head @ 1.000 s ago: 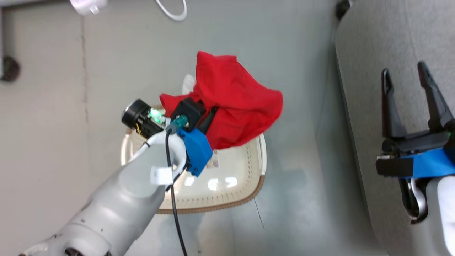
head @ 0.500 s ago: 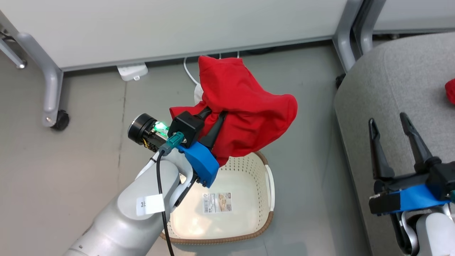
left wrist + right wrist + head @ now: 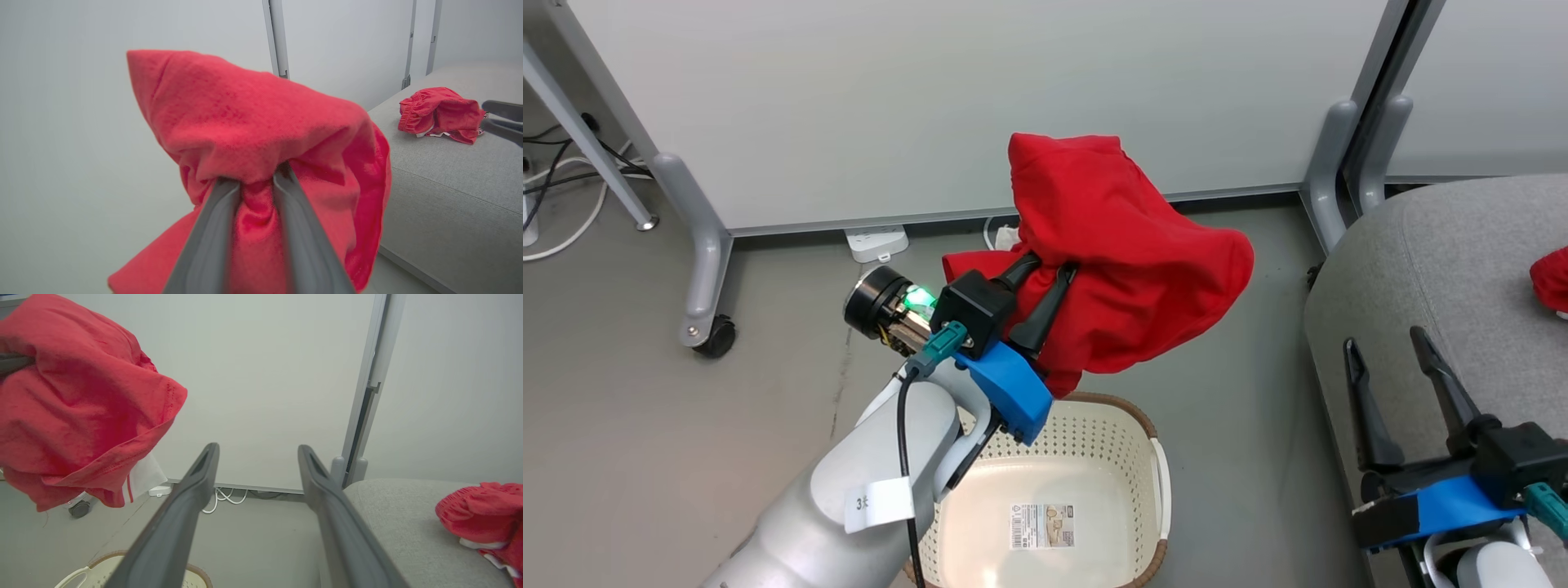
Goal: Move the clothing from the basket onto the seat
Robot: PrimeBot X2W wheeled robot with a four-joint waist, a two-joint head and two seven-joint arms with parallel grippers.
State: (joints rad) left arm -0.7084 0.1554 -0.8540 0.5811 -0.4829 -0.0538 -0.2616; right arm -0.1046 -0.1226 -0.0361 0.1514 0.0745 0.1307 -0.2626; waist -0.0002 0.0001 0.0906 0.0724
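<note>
Closest in is the basket [image 3: 1111,429], sitting on the grey floor [image 3: 645,425] right under the pale left arm [image 3: 849,498]. It's cream plastic with rows of little holes in the walls and a brown woven-look rim. There's a paper label [image 3: 1042,525] flat on its shiny bottom.

Off to the right, the right gripper [image 3: 1384,341] hangs over the near left edge of the seat [image 3: 1445,269]. Its two long dark fingers are spread wide with nothing between them.

A bit further out, the left gripper [image 3: 1052,264] is pinched tight on the clothing [image 3: 1127,253], and in the left wrist view you can see fabric bunched up between the fingers. The clothing is up in the air, above and just past the basket's far rim and not touching it. It's left of the seat with a strip of floor in between.

It's bright red, soft and slightly fuzzy, crumpled into a puffy lump with a peak on top. From the right wrist view a white panel [image 3: 143,477] with a thin red line pokes out underneath.

The seat is grey woven upholstery, big, with rounded edges. Further back on it lies another red garment [image 3: 441,114], scrunched up with white bits along the bottom.

Behind all that are white partition panels [image 3: 931,98] on grey metal legs, one with a black caster wheel [image 3: 715,339]. A white power strip [image 3: 876,242] lies at the foot of the panel, and there are some cables [image 3: 556,237] at the far left.
</note>
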